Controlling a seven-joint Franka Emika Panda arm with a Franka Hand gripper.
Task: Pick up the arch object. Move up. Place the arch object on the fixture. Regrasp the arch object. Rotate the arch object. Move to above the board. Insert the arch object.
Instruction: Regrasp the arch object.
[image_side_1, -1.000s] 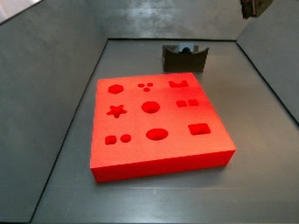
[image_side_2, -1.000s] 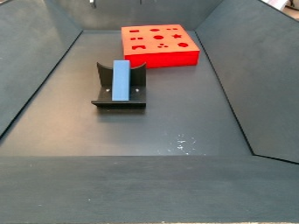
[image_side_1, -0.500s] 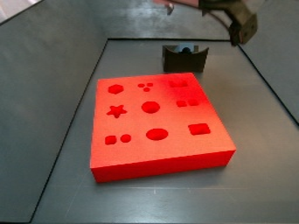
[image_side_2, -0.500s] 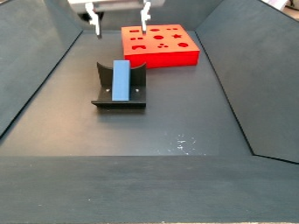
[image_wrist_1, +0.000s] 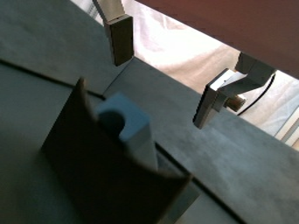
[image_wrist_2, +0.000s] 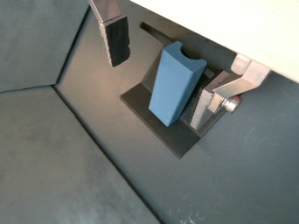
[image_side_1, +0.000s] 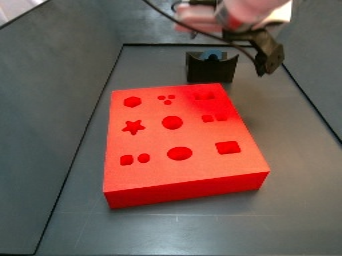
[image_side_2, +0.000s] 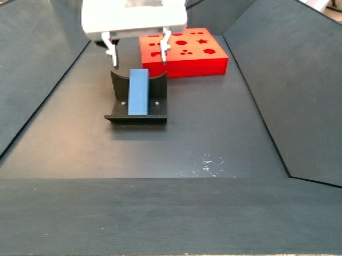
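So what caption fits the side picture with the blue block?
Open gripper hangs above the arch object resting on the fixture.

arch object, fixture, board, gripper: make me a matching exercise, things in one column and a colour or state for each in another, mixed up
Things:
1. arch object
2. fixture
3. board
4. gripper

Colour or state:
A. bright red, with cut-out shape holes
B. open, nothing between the fingers, hanging over the fixture's far end
C. dark bracket standing on the floor
D. slate blue, lying lengthwise in the fixture

Pairs: 1-D, 2-C, 3-A, 4-B
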